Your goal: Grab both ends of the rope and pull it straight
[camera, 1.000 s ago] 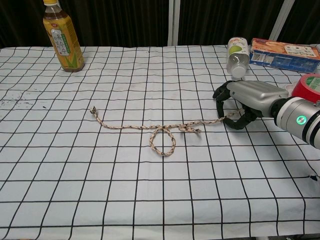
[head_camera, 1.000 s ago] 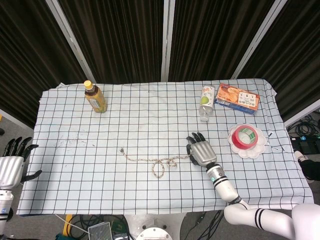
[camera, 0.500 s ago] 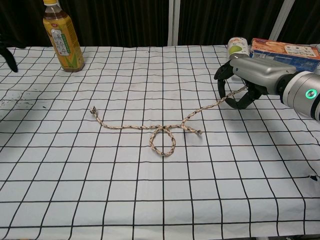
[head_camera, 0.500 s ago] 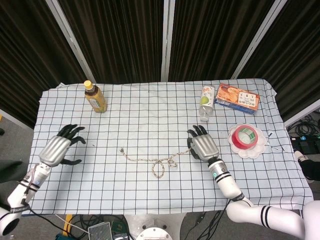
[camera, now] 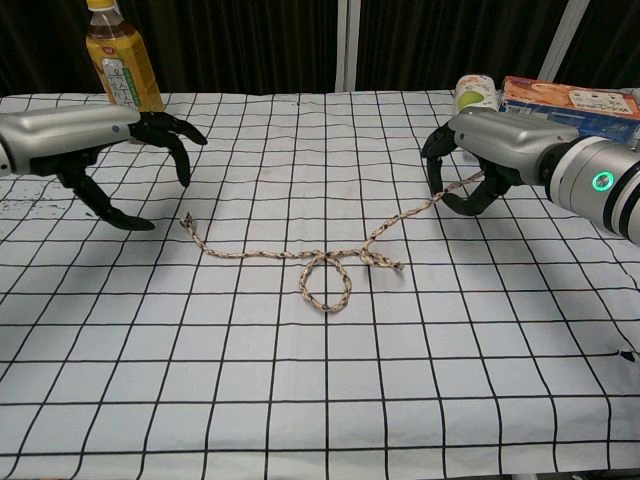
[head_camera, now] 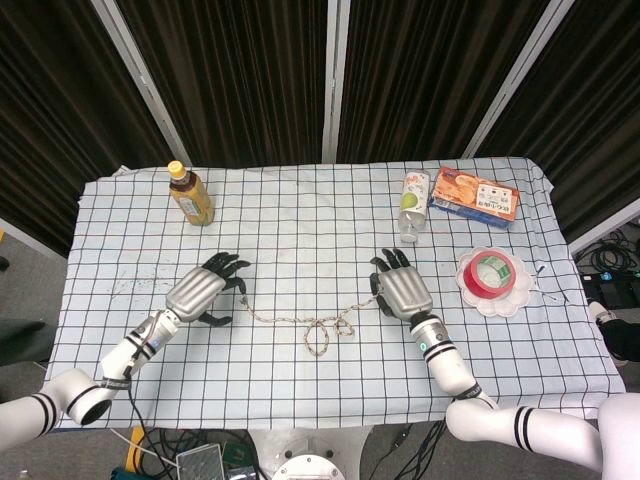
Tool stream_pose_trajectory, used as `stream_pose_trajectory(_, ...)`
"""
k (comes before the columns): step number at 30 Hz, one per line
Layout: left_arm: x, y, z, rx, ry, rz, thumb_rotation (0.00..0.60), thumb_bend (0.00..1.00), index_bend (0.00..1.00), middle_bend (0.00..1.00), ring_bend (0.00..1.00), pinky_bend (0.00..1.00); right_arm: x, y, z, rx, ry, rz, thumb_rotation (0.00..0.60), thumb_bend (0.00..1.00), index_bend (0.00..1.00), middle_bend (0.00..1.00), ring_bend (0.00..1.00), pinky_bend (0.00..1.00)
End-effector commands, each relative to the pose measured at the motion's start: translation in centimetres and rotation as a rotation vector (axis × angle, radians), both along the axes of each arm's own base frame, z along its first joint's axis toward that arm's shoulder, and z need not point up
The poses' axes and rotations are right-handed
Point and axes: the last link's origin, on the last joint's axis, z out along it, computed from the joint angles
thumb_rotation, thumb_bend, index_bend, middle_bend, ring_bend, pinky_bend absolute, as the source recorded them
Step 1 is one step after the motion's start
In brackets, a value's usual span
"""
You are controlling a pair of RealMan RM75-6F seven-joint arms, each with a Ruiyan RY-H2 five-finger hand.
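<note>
A braided tan rope (head_camera: 318, 328) (camera: 320, 262) lies on the checked tablecloth with a loop near its middle. My right hand (head_camera: 396, 288) (camera: 478, 160) grips the rope's right end and holds it lifted off the cloth, so that part rises slanting to the hand. My left hand (head_camera: 205, 288) (camera: 95, 145) hovers open, fingers spread and curved down, just left of and above the rope's left end (camera: 186, 221), which lies flat on the cloth.
A tea bottle (head_camera: 189, 194) (camera: 125, 68) stands at the back left. At the back right lie a clear bottle (head_camera: 413, 204) on its side and a snack box (head_camera: 474, 196). A red tape roll (head_camera: 492, 274) sits on a white plate (head_camera: 478, 300) to the right.
My left hand has swung in from the table's left edge to just beside the rope's left end. My right hand has kept hold of the right end, lifted clear of the cloth.
</note>
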Motion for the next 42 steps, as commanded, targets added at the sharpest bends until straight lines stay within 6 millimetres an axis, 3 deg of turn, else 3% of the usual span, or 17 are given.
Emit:
stream_pose_trajectory(1,0.9,0.1,-1.1,-0.005,0.014,-0.026,0.600,0.16,0.43,0.09,0.00,0.00,0.0,-0.1,-0.1,0.001,0.000,-0.002,0.600,0.43,0.61,0.17,0.00,0.00)
stream_pose_trajectory(17,2.8,-0.4,-5.8,-0.020,0.113,-0.067,0.600,0.23,0.50,0.09,0.00,0.00,-0.5,-0.4,-0.6,0.014,-0.010,-0.019,0.600,0.43,0.61,0.17,0.00,0.00)
stream_pose_trajectory(42,2.4,-0.4,-6.8,-0.040,0.153,-0.041,0.600,0.33,0.56,0.09,0.00,0.00,-0.9,-0.4,-1.0,0.023,-0.020,-0.031,0.600,0.44,0.61,0.17,0.00,0.00)
